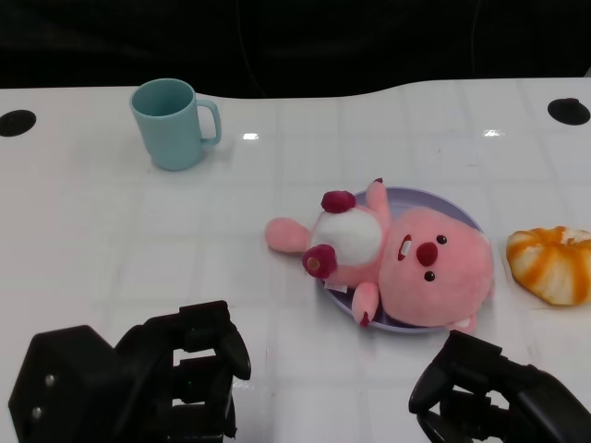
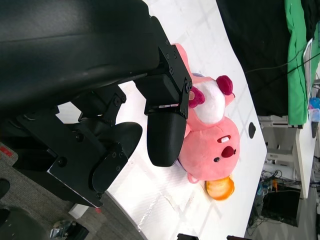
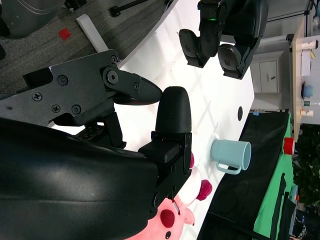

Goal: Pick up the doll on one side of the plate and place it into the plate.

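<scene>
The pink plush doll (image 1: 406, 263) lies on its back across the purple plate (image 1: 441, 203), with its head toward the right and one arm hanging over the plate's left rim. My left hand (image 1: 175, 378) hovers low at the near left, away from the doll, fingers closed and holding nothing. Near the front edge, just below the doll's head, my right hand (image 1: 489, 392) is empty too. In the left wrist view the doll (image 2: 215, 150) shows beyond my bare fingers (image 2: 167, 135). The right wrist view shows its fingers (image 3: 172, 120) free of the doll (image 3: 172, 220).
A light blue mug (image 1: 171, 123) stands at the back left. An orange-and-white striped toy (image 1: 552, 263) lies just right of the plate. Two dark round holes (image 1: 17, 122) sit in the table near its back corners.
</scene>
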